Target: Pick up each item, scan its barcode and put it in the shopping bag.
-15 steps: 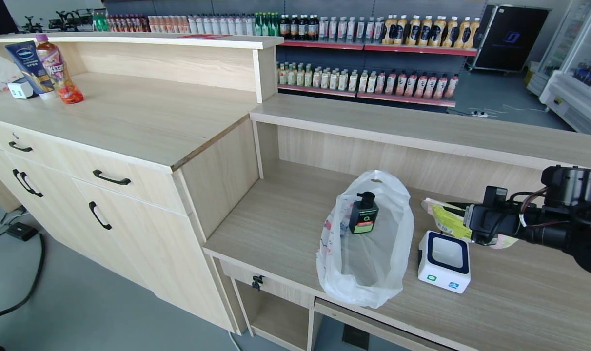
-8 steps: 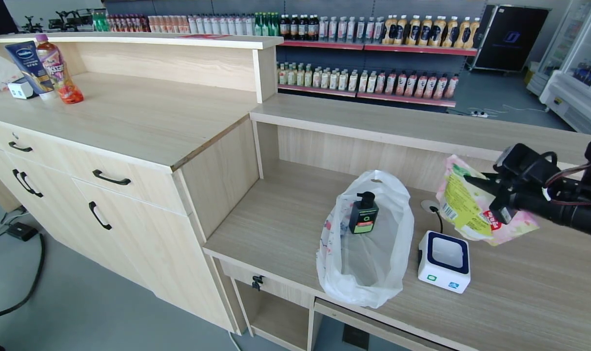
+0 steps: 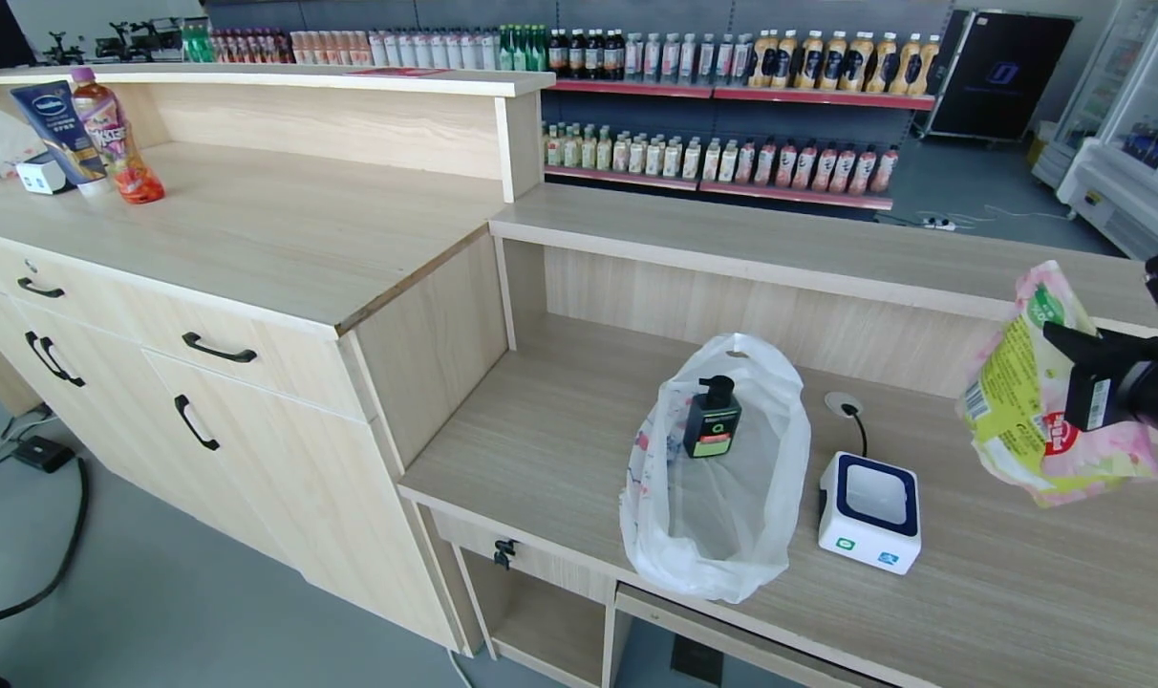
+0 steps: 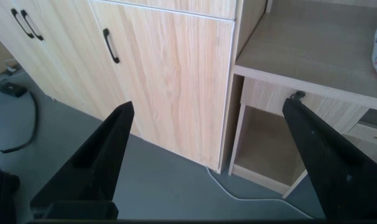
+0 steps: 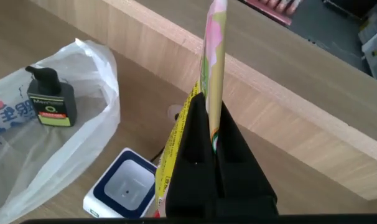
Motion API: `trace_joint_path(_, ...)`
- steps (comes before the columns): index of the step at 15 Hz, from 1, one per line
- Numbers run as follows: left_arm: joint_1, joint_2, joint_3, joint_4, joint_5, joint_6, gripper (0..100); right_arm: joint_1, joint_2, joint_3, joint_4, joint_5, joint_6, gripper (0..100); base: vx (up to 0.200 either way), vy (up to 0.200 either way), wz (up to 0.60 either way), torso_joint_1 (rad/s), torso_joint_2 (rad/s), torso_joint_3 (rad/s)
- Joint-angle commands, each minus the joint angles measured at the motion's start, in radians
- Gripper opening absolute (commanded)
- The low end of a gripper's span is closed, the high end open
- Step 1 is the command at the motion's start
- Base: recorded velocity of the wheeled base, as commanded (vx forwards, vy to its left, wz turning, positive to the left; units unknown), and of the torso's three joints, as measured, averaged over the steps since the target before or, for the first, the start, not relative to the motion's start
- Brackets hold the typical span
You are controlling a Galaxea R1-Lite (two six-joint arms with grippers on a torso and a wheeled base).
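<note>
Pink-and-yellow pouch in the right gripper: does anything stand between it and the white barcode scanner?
Nothing visible does: the pink-and-yellow pouch hangs above bare wooden counter, to the right of the white square scanner.

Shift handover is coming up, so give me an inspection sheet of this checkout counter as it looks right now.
Surface: lower wooden counter, no spills seen.
Job's things: shopping bag lying open on the counter with a dark pump bottle in it; white scanner beside the bag; snack pouch held in the air to the scanner's right.
Clutter: drink bottle, blue tube and small white box on the upper counter, far left.
Grippers: right gripper shut on the snack pouch; left gripper open, over the floor by the cabinet.
Cables: scanner cable runs to a hole in the counter; black cable on the floor.
Surroundings: shop shelves of bottles behind.
</note>
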Motion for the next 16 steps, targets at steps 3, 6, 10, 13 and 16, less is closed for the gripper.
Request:
trace_joint_path(3,0.0,0.0,0.0,0.0,0.001,0.0,100,0.055,-0.027,0.005,-0.017,0.001,0.008,0,0.0,0.0,0.4,-0.031,0.07,0.045)
trace_joint_path(6,0.0,0.0,0.0,0.0,0.001,0.0,100,0.152,-0.053,0.0,-0.014,0.0,0.037,0,0.0,0.0,0.6,-0.146,0.36,0.209)
trace_joint_path(10,0.0,0.0,0.0,0.0,0.001,0.0,100,0.275,-0.031,0.008,0.009,0.007,0.074,0,0.0,0.0,0.15,-0.115,0.29,0.172)
trace_joint_path(13,0.0,0.0,0.0,0.0,0.001,0.0,100,0.265,0.021,0.043,0.011,0.006,0.079,0,0.0,0.0,0.0,-0.016,0.04,0.024)
trace_joint_path(16,0.0,0.0,0.0,0.0,0.001,0.0,100,0.248,0.056,0.056,0.068,0.006,0.114,0,0.0,0.0,0.0,0.0,0.0,0.0)
